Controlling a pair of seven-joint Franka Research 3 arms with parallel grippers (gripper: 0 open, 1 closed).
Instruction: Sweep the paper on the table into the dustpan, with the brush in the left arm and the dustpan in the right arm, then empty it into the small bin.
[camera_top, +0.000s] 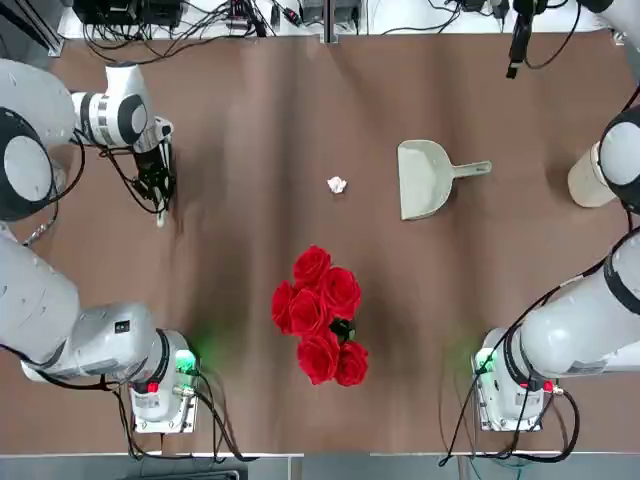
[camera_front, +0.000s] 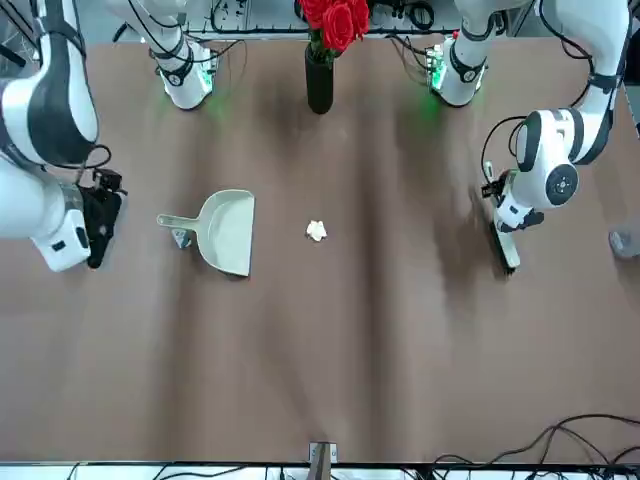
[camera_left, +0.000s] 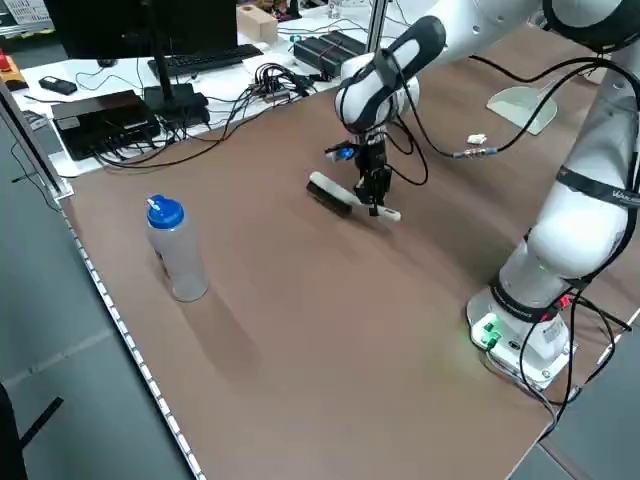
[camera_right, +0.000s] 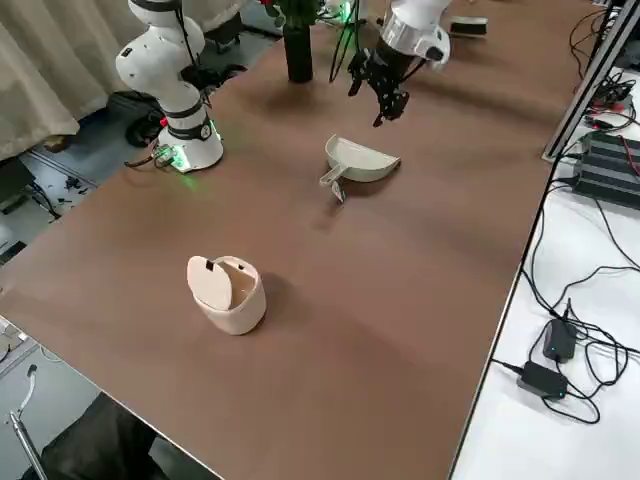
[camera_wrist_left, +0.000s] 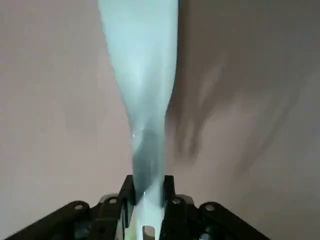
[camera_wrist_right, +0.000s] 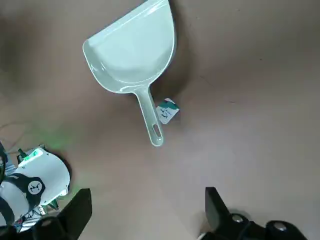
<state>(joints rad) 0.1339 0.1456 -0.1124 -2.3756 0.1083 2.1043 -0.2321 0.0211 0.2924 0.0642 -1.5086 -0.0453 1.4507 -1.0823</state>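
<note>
The paper (camera_top: 337, 184) lies as a small white ball mid-table, to the left of the pale dustpan (camera_top: 425, 177), which rests flat with its handle pointing right. At the table's left side, my left gripper (camera_top: 157, 190) is shut on the handle of the cream brush (camera_left: 345, 198), which is held up off the table (camera_top: 250, 120). The left wrist view shows the brush handle (camera_wrist_left: 142, 75) pinched between the fingers (camera_wrist_left: 126, 192). My right gripper (camera_front: 95, 228) hangs open and holds nothing, raised to the right of the dustpan (camera_wrist_right: 131, 52). The small bin (camera_right: 228, 293) stands near the right edge.
A bunch of red roses (camera_top: 320, 315) in a dark vase (camera_front: 319, 75) stands at the near middle, between the arm bases. A clear bottle with a blue cap (camera_left: 175, 250) stands at the far left. Cables and electronics line the far edge.
</note>
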